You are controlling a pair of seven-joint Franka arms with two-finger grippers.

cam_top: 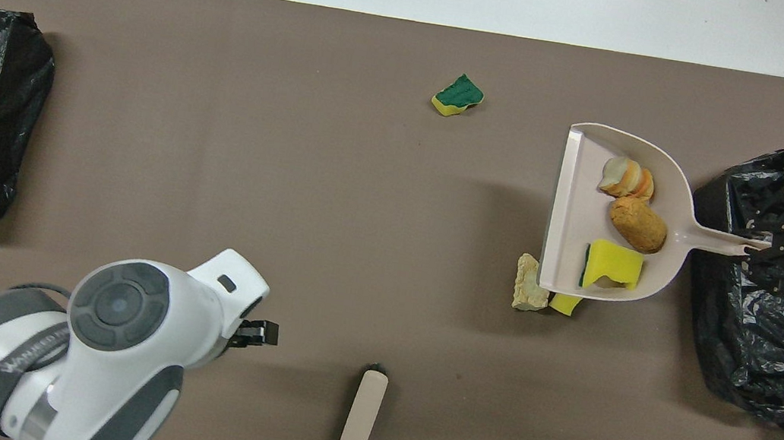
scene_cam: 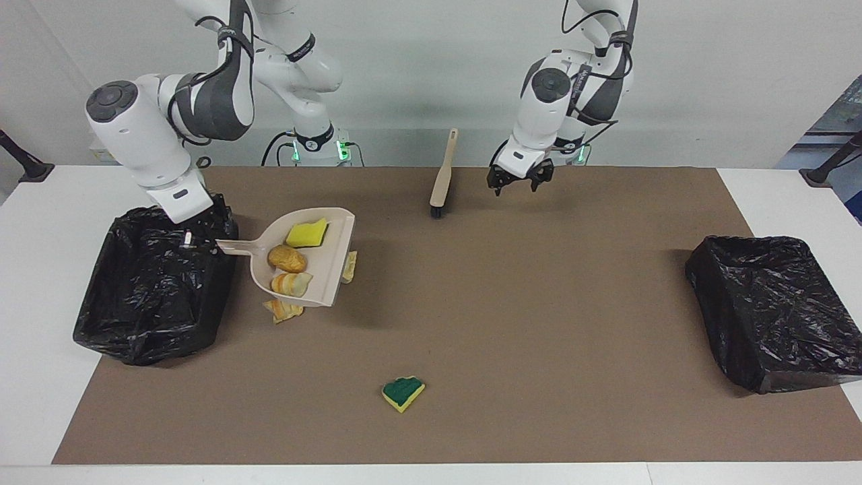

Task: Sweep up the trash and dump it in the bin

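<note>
Three scraps of trash (scene_cam: 289,259) ride in the beige plastic dustpan (scene_cam: 335,276), its handle pinched by the right fingers (scene_cam: 190,242) over the black bin (scene_cam: 145,306), not yet dumped, while others wait on the bench and the left fingers (scene_cam: 520,178) hang spread.

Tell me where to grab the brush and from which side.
Grip the brush on its bare handle, above the dark bristles, coming down from the robots' end with the open left gripper. The bristles rest on the mat and the handle slants up toward the robots.
</note>
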